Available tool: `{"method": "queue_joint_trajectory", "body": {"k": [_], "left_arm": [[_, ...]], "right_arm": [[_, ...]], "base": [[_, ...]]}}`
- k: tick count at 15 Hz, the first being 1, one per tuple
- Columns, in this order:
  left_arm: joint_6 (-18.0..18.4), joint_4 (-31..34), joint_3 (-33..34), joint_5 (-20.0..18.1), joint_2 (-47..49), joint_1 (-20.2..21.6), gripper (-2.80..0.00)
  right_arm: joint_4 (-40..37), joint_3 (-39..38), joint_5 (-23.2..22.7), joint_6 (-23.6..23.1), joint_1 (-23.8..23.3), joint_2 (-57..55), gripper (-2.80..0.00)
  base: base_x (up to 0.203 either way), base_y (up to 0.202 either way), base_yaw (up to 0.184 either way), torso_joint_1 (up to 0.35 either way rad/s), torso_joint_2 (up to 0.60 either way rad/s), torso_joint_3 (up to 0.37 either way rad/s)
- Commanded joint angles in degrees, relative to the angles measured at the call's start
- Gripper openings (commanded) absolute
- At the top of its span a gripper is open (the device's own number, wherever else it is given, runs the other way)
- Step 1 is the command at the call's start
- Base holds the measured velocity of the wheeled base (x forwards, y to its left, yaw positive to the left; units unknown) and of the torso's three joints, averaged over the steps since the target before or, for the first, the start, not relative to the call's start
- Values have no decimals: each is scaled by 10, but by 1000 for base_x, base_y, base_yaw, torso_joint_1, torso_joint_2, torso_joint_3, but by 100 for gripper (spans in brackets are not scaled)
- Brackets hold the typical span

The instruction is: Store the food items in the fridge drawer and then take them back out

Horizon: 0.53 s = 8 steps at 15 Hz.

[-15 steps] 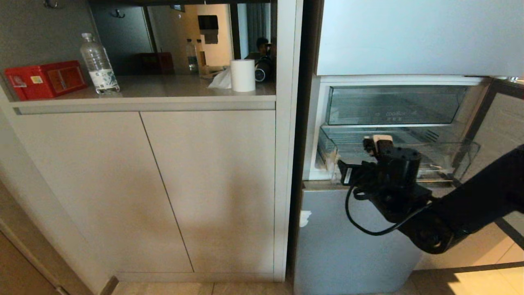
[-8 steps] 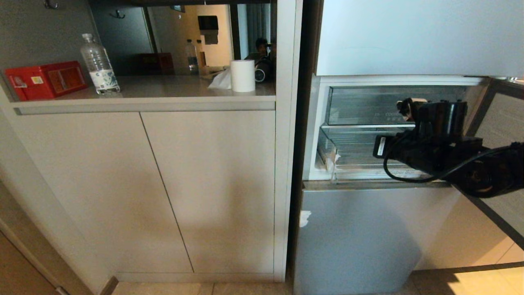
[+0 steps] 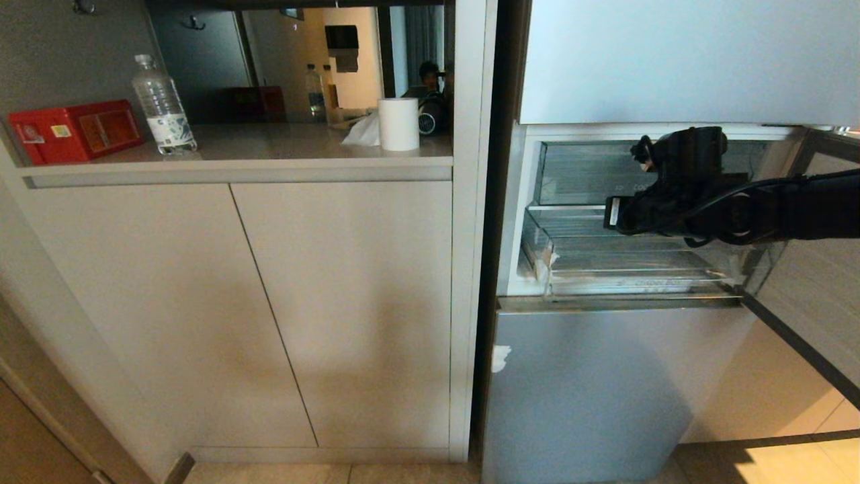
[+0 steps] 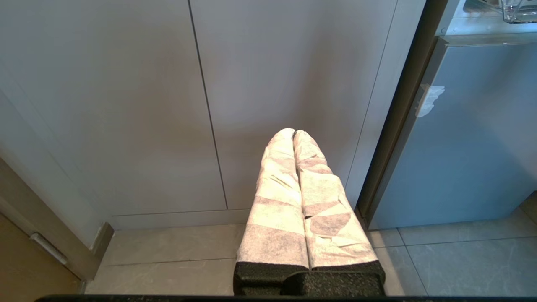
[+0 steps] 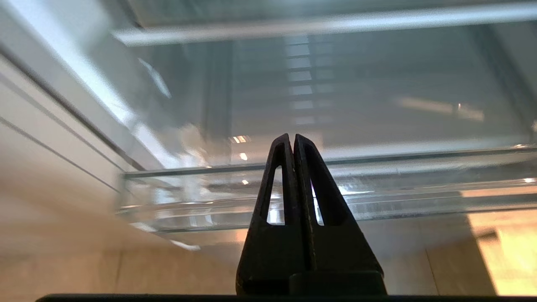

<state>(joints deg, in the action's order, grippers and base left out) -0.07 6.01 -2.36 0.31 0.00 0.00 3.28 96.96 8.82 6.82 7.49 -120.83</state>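
Note:
The fridge drawer [image 3: 645, 286] is a clear ribbed bin low in the open fridge compartment, and no food items show in or near it. My right arm [image 3: 699, 202] reaches in from the right, raised to the level of the upper clear compartment [image 3: 584, 171]. In the right wrist view the right gripper [image 5: 292, 138] is shut with nothing between its black fingers, and the drawer's clear front wall [image 5: 419, 188] runs across just beyond them. My left gripper [image 4: 293, 133], wrapped in white tape, is shut and empty, parked low before the cabinet doors.
Left of the fridge a counter [image 3: 269, 151] carries a red box [image 3: 74, 131], a water bottle [image 3: 161, 104] and a paper roll [image 3: 398, 123]. Beige cabinet doors [image 3: 269, 309] stand below it. The open fridge door [image 3: 813, 282] lies at the right, above a grey-blue lower panel [image 3: 591, 390].
My right arm has swung up and to the right, from in front of the drawer to the height of the upper compartment. The left arm has not moved.

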Motion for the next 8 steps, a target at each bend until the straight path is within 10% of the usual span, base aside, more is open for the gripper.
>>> {"method": "queue_joint_trajectory", "body": {"k": [1, 8], "left_arm": [[0, 1, 0, 0, 0, 0, -280], [0, 1, 0, 0, 0, 0, -280]], "right_arm": [[-32, 49, 1, 0, -4, -53, -280], [-34, 83, -3, 0, -14, -89, -280]], "base": [[0, 0, 0, 0, 0, 0], [0, 0, 0, 0, 0, 0]]}}
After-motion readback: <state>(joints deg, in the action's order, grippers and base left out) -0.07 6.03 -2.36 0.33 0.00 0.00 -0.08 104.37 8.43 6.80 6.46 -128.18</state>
